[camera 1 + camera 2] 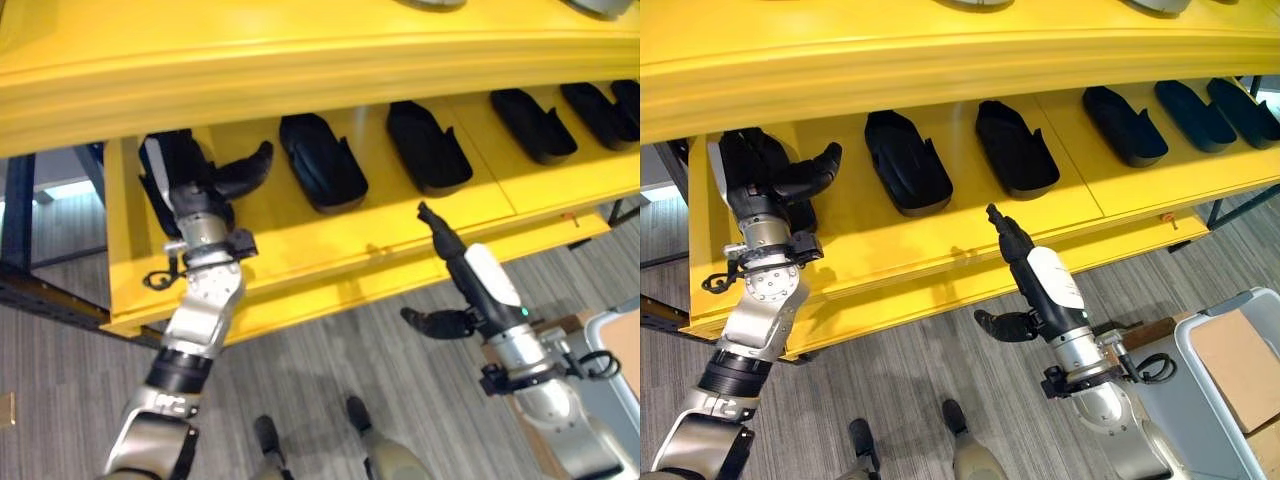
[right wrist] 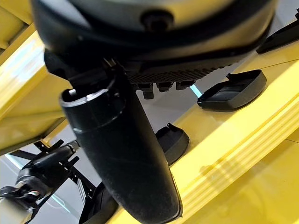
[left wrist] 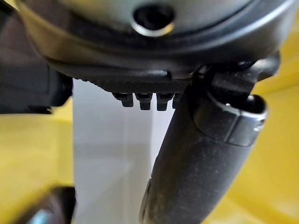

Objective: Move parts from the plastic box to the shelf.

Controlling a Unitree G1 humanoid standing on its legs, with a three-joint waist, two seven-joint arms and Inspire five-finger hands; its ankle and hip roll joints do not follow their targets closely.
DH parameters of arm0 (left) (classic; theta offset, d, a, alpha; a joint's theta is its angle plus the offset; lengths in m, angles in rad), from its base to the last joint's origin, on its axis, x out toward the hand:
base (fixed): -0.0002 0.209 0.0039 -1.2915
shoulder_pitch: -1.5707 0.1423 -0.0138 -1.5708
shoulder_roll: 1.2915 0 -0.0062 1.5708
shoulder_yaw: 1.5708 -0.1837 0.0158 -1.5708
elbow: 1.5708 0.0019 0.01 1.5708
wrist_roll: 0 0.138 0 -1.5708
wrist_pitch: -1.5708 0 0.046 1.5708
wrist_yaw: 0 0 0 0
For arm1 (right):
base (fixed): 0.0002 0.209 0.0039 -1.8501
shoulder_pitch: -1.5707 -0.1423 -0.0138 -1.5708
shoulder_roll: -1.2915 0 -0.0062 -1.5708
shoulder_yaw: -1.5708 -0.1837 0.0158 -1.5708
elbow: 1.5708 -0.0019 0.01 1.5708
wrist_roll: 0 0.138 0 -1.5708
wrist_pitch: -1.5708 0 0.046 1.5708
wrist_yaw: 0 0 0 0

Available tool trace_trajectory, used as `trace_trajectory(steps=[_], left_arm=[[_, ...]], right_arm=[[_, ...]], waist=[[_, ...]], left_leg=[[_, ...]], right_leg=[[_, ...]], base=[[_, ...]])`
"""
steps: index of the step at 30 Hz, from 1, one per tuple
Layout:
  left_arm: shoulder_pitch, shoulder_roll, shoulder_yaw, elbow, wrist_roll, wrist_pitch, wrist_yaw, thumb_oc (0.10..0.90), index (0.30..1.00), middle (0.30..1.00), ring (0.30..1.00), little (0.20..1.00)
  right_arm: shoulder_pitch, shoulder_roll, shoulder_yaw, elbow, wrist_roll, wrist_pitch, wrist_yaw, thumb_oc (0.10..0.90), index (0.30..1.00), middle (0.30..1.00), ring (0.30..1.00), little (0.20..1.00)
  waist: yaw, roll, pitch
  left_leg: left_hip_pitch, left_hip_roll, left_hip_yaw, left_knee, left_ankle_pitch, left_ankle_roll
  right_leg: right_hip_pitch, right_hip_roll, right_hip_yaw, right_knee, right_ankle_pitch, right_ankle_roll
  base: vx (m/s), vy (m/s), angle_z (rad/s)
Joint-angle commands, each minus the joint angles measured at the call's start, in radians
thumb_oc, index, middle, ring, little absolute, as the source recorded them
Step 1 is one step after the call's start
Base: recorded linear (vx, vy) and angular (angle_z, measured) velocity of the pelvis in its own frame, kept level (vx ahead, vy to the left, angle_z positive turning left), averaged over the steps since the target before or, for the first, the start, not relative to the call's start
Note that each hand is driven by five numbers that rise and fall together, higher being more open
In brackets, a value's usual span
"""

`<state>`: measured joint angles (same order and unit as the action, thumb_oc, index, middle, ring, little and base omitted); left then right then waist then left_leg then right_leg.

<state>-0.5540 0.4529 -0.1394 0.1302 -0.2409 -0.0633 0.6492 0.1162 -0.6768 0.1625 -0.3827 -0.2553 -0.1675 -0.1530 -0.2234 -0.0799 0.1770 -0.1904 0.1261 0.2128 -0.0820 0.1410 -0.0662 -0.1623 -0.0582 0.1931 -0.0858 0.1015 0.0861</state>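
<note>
From the left eye view you see the yellow shelf (image 1: 330, 255) carrying a row of black parts (image 1: 322, 160); your left hand (image 1: 200, 185) sits on the shelf's left end against the leftmost part (image 1: 160, 165), thumb out, its fingers spread open. In the right eye view your right hand (image 1: 1025, 265) hangs before the shelf edge, fingers straight, holding nothing, beside a grey plastic box (image 1: 1205, 395). The right wrist view shows parts (image 2: 231, 91) lying on the shelf.

A workshop or factory floor — yellow steel shelf (image 1: 940, 60) racks black moulded parts (image 1: 905, 160).
</note>
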Motion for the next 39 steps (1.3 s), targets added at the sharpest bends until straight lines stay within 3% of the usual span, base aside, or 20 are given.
trace_trajectory(steps=[1, 21, 39], left_arm=[[-0.169, 0.024, 0.015, 0.084, 0.129, -0.038, 0.06, 0.9, 1.0, 1.0, 1.0, 1.0], [-0.247, 0.004, 0.014, 0.425, 0.18, 0.03, 0.111, 0.9, 1.0, 1.0, 1.0, 1.0], [-0.291, -0.058, 0.021, 0.695, -0.03, 0.04, 0.008, 0.9, 1.0, 1.0, 1.0, 1.0]], right_arm=[[-0.064, -0.026, -0.039, -0.067, 0.002, -0.088, -0.078, 0.9, 1.0, 1.0, 1.0, 1.0], [-0.054, -0.055, -0.027, -0.083, 0.041, -0.119, -0.096, 0.9, 1.0, 1.0, 1.0, 1.0], [-0.034, -0.072, -0.029, -0.101, 0.06, -0.112, -0.098, 0.9, 1.0, 1.0, 1.0, 1.0]], waist=[[-0.011, -0.001, -0.117], [-0.042, -0.021, -0.102], [-0.046, -0.024, -0.062]], left_leg=[[0.078, -0.012, 0.025, 0.044, -0.122, 0.02], [0.073, -0.009, 0.037, 0.057, -0.13, 0.018], [0.052, -0.004, 0.035, 0.076, -0.132, 0.016]], right_leg=[[0.046, 0.037, -0.01, 0.041, -0.106, 0.004], [0.041, 0.04, -0.003, 0.045, -0.115, 0.008], [0.022, 0.043, -0.001, 0.057, -0.114, 0.007]], base=[[0.02, -0.011, -0.04], [0.0, -0.001, 0.0], [0.0, 0.0, 0.0]])
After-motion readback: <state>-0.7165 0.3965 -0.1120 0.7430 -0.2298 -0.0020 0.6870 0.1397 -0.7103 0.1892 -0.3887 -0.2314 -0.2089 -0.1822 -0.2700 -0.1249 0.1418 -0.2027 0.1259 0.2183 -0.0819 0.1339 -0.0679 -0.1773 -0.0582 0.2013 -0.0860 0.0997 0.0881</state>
